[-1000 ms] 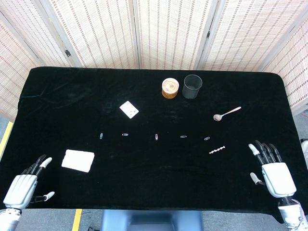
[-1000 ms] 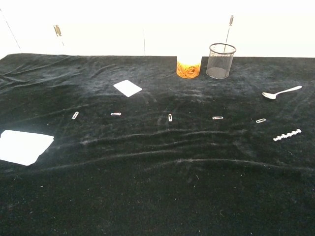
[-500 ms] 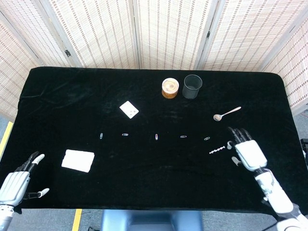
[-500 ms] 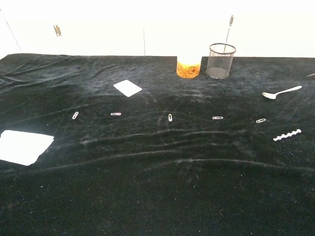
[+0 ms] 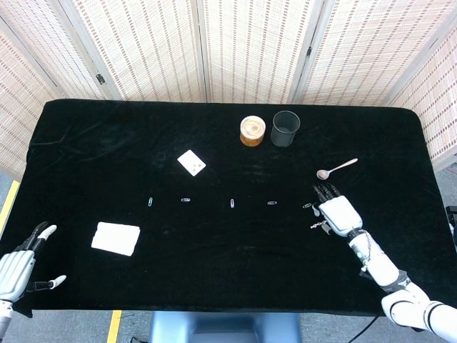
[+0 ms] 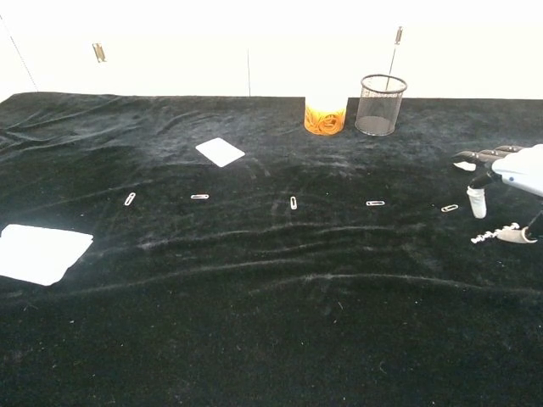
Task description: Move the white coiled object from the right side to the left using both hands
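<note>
The white coiled object (image 5: pixel 316 226) lies on the black cloth at the right, its right end hidden under my right hand (image 5: pixel 335 213). In the chest view the coil (image 6: pixel 485 236) shows just below the right hand (image 6: pixel 513 165), whose index finger points down beside it and whose other fingers are stretched out over it. Nothing is plainly gripped. My left hand (image 5: pixel 16 271) is at the near left corner of the table with its fingers apart, holding nothing. The chest view does not show it.
A row of paper clips (image 5: pixel 233 203) crosses the middle of the table. A spoon (image 5: pixel 337 168) lies just beyond the right hand. At the back stand a tub of rubber bands (image 5: pixel 253 131) and a mesh cup (image 5: pixel 285 128). A white card (image 5: pixel 191 163) and a white pad (image 5: pixel 116 238) lie to the left.
My right hand has moved from the near right corner forward and inward until it covers the coil's right end. The left hand has slid slightly outward to the left.
</note>
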Controlling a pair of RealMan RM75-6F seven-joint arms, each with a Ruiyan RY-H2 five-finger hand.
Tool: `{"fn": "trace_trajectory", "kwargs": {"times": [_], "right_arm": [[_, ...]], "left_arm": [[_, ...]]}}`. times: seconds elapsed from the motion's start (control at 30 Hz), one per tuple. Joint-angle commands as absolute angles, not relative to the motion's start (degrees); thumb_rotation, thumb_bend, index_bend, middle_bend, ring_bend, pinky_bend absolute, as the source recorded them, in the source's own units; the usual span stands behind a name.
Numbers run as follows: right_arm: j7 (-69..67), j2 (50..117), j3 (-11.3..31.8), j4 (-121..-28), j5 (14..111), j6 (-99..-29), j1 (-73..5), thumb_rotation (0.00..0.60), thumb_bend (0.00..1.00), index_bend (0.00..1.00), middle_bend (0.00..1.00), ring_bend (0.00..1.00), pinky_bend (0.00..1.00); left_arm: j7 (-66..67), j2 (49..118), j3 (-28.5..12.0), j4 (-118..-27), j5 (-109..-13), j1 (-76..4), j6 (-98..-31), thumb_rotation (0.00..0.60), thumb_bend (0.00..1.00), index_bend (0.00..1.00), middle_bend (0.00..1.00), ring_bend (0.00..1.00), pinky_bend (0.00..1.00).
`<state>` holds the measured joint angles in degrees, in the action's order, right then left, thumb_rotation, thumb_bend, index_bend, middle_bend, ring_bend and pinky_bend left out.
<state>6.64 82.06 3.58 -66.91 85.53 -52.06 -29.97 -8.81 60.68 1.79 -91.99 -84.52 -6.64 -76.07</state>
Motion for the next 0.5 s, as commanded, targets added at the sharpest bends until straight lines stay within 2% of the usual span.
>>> {"fn": "trace_trajectory", "kwargs": {"times": [0.03,0.5], "right_arm": [[6.65,81.96,3.23,-67.09,85.54,-51.92,-30.17,0.6,0.29,0.48,0.0,0.03,0.06],[6.19,82.29,1.81,-66.8,84.59,-50.88,-31.06,0.6,0.33,0.52,0.0,0.05,0.06]], "left_arm": [[-9.0,60.64,1.73,-91.9,-84.32,-6.7,-75.86,0.6,0.15,0.0,0.0,0.18,0.33],[-9.76,60.38,1.6,-91.88,-84.32,-6.47,-76.19,0.6,0.15,0.0,0.0,0.18,0.33]]}}
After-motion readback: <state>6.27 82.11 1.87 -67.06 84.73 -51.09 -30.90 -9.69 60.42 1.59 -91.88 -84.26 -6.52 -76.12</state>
